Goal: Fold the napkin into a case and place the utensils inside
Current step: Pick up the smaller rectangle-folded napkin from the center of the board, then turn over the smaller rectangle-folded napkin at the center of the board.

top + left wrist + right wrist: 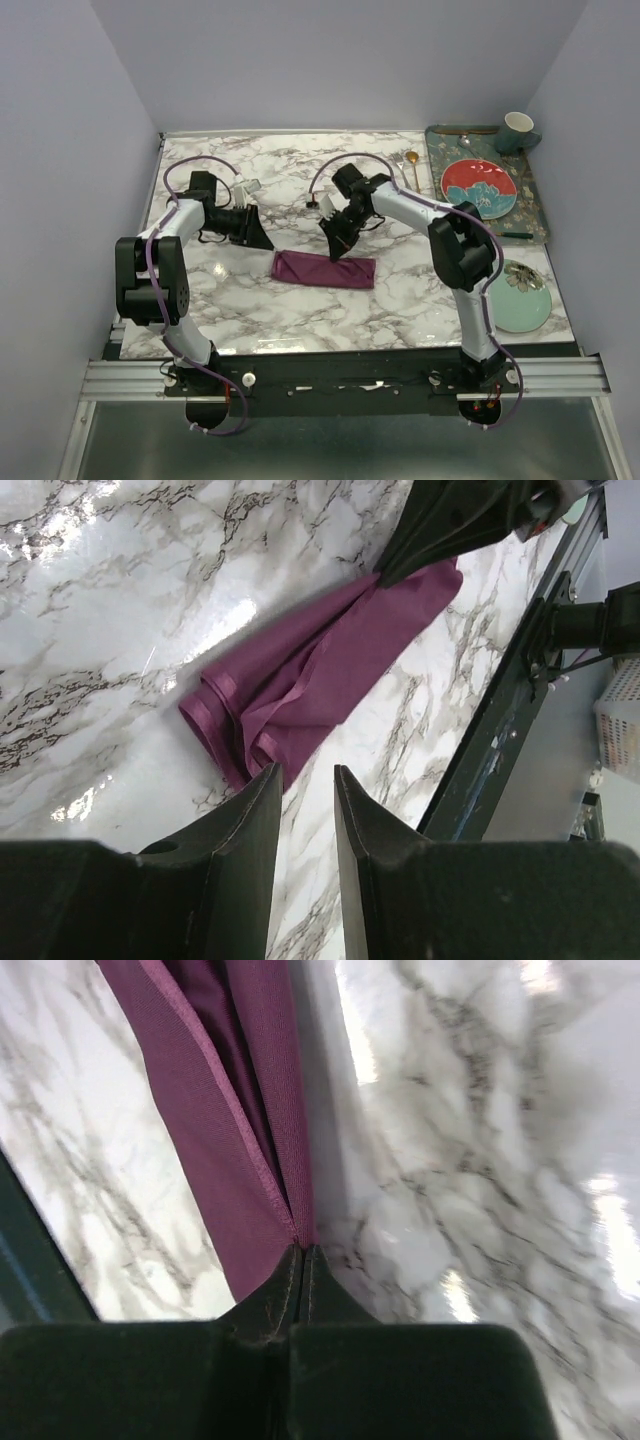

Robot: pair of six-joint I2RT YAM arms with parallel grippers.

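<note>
Right jaws pinching napkin [200,1140] edge, left jaws near

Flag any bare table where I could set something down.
Free: the marble strip between the napkin and the near edge; also the far middle along the back edge. Crowded: right side, with tray, green plate and spoon; right end effector pinches the napkin.

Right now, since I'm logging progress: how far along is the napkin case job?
Done: the napkin lies folded into a narrow strip. In hand: the right gripper pinches its edge; the left gripper hangs open by its left end. Left: the gold spoon lies beside the tray, not inside.
</note>
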